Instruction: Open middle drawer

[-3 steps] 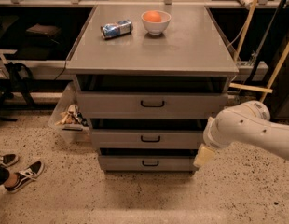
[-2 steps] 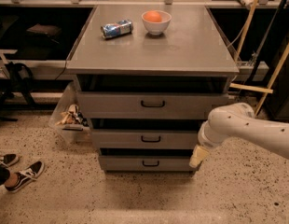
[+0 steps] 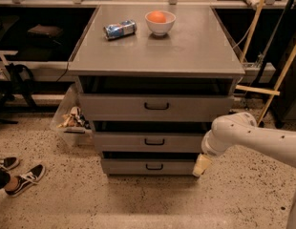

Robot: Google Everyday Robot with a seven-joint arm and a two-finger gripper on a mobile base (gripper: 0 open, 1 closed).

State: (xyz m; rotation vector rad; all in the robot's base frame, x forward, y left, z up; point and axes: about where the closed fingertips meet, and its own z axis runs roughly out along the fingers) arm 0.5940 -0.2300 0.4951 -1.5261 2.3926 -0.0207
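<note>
- One pincer (image 3: 202, 165), pale yellow at the end of the white arm (image 3: 253, 140), hangs low by the right end of the bottom drawer (image 3: 124, 166), near the floor. Whether it is spread or pressed together I cannot tell.
- Nothing shows in its hold, and it lies well right of the handle (image 3: 154, 141) it needs, and lower.
- The middle drawer (image 3: 119, 141) sits between the top drawer (image 3: 114, 107) and the bottom one. Its grey front is about in line with theirs, so it looks shut.
- None of the task seems done: the handle is not yet gripped, and the whole pull is left.
- As I judge it, the pincer must go up and left to the black loop, take it, then draw it toward the near side.
- On the table (image 3: 195, 51), toward the far edge, lie a can (image 3: 120, 29) on its side and a bowl (image 3: 160, 26) holding something orange.
- Left of the drawers stand a bin (image 3: 71, 120) and, nearer, shoes (image 3: 24, 178).
</note>
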